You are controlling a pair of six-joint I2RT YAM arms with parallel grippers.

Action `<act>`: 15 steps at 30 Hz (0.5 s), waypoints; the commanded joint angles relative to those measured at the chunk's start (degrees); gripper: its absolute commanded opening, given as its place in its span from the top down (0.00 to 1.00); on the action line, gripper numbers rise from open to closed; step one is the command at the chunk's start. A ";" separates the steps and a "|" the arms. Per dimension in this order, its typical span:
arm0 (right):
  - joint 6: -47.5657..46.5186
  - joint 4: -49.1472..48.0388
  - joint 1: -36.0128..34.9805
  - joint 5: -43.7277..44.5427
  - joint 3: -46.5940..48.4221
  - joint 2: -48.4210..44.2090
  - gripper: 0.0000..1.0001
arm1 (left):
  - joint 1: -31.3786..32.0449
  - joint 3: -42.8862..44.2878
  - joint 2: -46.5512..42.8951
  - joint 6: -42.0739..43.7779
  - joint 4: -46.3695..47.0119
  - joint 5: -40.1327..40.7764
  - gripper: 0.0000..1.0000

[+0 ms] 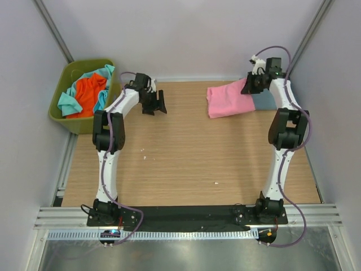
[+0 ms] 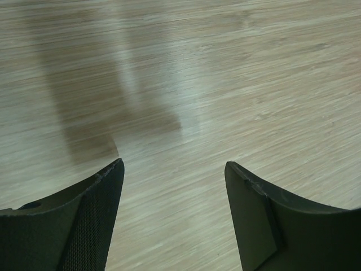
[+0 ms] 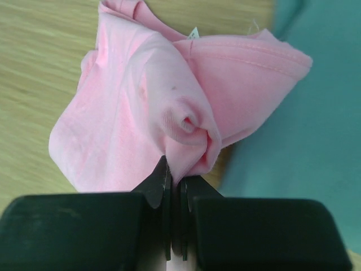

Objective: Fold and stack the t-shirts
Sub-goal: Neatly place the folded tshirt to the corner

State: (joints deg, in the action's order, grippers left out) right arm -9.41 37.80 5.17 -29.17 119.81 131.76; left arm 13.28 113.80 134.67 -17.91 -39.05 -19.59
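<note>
Right gripper: the black two-finger right gripper (image 3: 175, 179) has its fingers pressed together, pinching a bunched fold of the soft pink cloth t-shirt (image 3: 141, 101); in the top view it (image 1: 255, 84) sits at the far right of the table, over the shirt's right end.
Left gripper: the black two-finger left gripper (image 2: 175, 169) has its fingers spread apart with nothing between them, only bare wood showing below; in the top view it (image 1: 155, 104) hangs over the far left part of the table, just beside the bin.
Pink t-shirt: lies roughly folded at the far right of the light wooden table (image 1: 186, 164), its right end gathered into the pinch; a small white tag (image 3: 193, 32) shows at a seam.
Blue-grey t-shirt: the dusty blue-grey cloth t-shirt (image 1: 264, 101) lies flat on the table, touching the pink one on its right side, partly under it (image 3: 304, 141).
Bin: the olive-green plastic bin (image 1: 84, 125) stands off the table's far left corner.
Bin contents: the crumpled orange cloth t-shirt (image 1: 90, 93) in the middle, the teal cloth t-shirt (image 1: 67, 104) bunched around it.
</note>
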 commanded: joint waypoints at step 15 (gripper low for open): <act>-9.93 -0.62 3.88 13.17 16.33 1.83 0.99 | 0.70 -4.46 -8.46 2.09 0.02 -3.52 0.27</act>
State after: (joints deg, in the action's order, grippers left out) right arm -18.02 39.16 8.32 -17.78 131.61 133.69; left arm 13.91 109.78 130.15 -17.23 -39.46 -22.28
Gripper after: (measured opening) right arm 0.075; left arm 0.730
